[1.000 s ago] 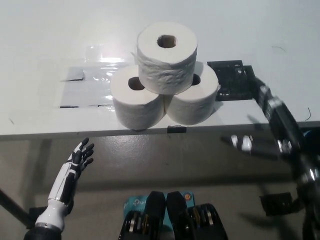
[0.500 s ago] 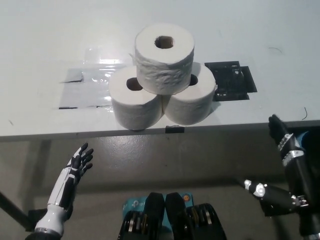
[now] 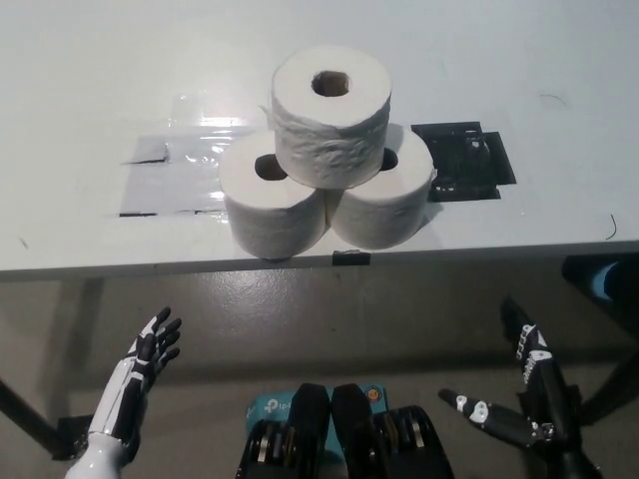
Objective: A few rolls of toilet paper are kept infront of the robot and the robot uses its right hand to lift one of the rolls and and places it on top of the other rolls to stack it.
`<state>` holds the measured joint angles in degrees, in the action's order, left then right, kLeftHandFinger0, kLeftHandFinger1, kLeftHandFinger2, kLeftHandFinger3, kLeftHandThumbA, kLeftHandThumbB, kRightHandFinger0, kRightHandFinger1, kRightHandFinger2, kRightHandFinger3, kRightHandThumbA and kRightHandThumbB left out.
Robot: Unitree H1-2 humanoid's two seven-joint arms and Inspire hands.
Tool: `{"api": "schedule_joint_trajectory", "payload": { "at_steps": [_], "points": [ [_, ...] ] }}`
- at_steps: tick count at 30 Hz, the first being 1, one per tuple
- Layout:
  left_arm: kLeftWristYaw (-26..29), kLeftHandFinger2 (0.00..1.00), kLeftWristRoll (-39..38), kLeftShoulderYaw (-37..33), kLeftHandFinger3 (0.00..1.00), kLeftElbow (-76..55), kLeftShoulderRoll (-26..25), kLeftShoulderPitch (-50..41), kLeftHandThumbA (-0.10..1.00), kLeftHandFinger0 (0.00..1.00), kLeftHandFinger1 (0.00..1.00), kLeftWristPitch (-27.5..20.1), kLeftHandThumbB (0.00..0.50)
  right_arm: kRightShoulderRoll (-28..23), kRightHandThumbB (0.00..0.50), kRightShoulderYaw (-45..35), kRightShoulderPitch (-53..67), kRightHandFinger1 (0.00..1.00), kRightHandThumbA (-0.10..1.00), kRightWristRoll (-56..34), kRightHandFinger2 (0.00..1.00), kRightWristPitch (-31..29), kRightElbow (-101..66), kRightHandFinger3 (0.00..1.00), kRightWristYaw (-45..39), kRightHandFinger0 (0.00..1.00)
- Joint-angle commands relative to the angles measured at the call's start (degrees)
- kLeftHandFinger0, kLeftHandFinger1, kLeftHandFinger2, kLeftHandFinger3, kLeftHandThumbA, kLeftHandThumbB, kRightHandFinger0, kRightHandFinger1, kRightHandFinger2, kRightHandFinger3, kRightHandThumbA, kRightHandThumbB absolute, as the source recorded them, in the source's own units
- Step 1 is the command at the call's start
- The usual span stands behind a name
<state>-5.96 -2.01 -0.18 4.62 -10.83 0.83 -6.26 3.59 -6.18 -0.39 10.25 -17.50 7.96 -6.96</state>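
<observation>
Two white toilet paper rolls stand upright side by side near the table's front edge: the left roll (image 3: 272,202) and the right roll (image 3: 384,198). A third roll (image 3: 330,116) sits upright on top, bridging both. My black right hand (image 3: 524,399) hangs below the table edge at the lower right, open, fingers spread, holding nothing. My white left hand (image 3: 140,371) rests low at the lower left, open and clear of the table.
The white table (image 3: 90,80) carries a clear plastic sheet taped down (image 3: 170,175) left of the rolls and a black marker patch (image 3: 464,160) to their right. Below the front edge lies grey floor, with a dark object (image 3: 604,284) at the right margin.
My right hand has dropped from beside the table's front edge to well below it, away from the stack. The left hand has sunk slightly. The three rolls have not moved.
</observation>
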Motion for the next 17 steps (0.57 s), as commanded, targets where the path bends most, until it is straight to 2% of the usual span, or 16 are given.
{"api": "schedule_joint_trajectory", "payload": {
  "at_steps": [1,5,8,12,17],
  "points": [
    [-1.0,1.0,-0.4,0.2,1.0,-3.3,-0.6,-0.2,1.0,1.0,1.0,-3.7,0.051,-0.9,0.133,2.8,-1.2,1.0,1.0,0.8,1.0,-9.4,-0.1,1.0,7.1,1.0],
    [-0.3,1.0,-0.1,0.2,1.0,-3.8,0.2,-1.8,1.0,1.0,1.0,-4.3,0.029,-1.9,0.14,4.8,-1.1,1.0,1.0,0.9,1.0,-9.4,-1.7,1.0,8.1,1.0],
    [0.1,1.0,0.0,0.2,1.0,-4.2,0.8,-3.1,1.0,1.0,1.0,-4.7,0.041,-2.4,0.137,6.1,-1.6,1.0,1.0,1.3,1.0,-9.4,-2.6,1.0,8.2,1.0],
    [0.6,1.0,-0.2,0.6,1.0,-4.8,1.6,-4.5,1.0,1.0,1.0,-5.3,0.055,-2.3,0.182,7.3,-2.4,1.0,1.0,1.3,1.0,-9.4,-2.6,1.0,7.8,1.0],
    [0.9,1.0,-0.6,1.6,1.0,-5.1,1.9,-5.1,1.0,1.0,1.0,-5.3,0.064,-2.5,0.185,8.7,-2.5,1.0,1.0,1.7,1.0,-9.4,-1.2,1.0,8.2,1.0]
  ]
}}
